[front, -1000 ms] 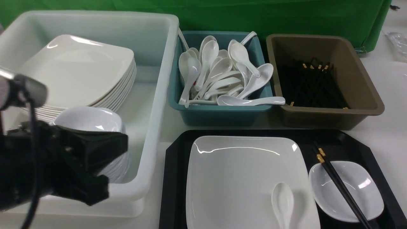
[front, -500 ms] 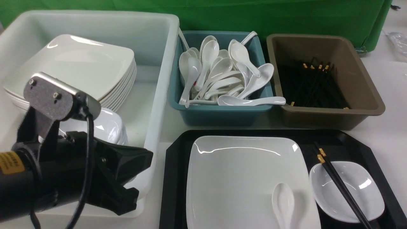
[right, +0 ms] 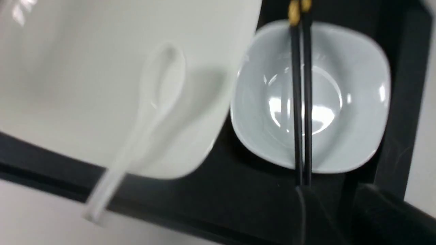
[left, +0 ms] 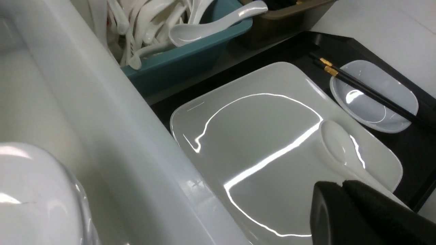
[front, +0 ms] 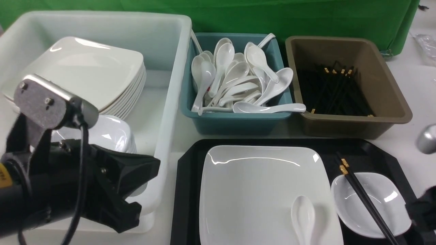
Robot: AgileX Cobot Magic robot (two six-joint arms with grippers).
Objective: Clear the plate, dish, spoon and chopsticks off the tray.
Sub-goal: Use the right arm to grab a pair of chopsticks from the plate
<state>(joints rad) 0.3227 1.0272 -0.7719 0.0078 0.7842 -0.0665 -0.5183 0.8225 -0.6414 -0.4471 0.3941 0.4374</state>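
While a yellow label (front: pixel 4 177) with partly cut-off black lettering shows on the left arm, no writing is legible on the tableware. On the desk (front: pixel 163 190), the black tray (front: pixel 185 197) serves as landmark. On it lies the white square plate (front: pixel 259 190), with the white soup spoon (front: pixel 302 217) resting on top, its handle reaching out past the tray's rim. To the right of the plate, still within the tray, sits the small sauce dish (front: pixel 374 211), crossed by a pair of black chopsticks (front: pixel 366 200) with gold bands.

Left of the tray is a white tub (front: pixel 170 112) of stacked plates (front: pixel 88 75) and bowls (front: pixel 98 132); behind it are a teal tub (front: pixel 238 122) of spoons and a brown tub (front: pixel 354 122) of chopsticks.

The left end effector (left: pixel 342 185) is pressed together, above the white tub's near side. The right end effector (right: pixel 333 190) is spread, near the dish and chopsticks.
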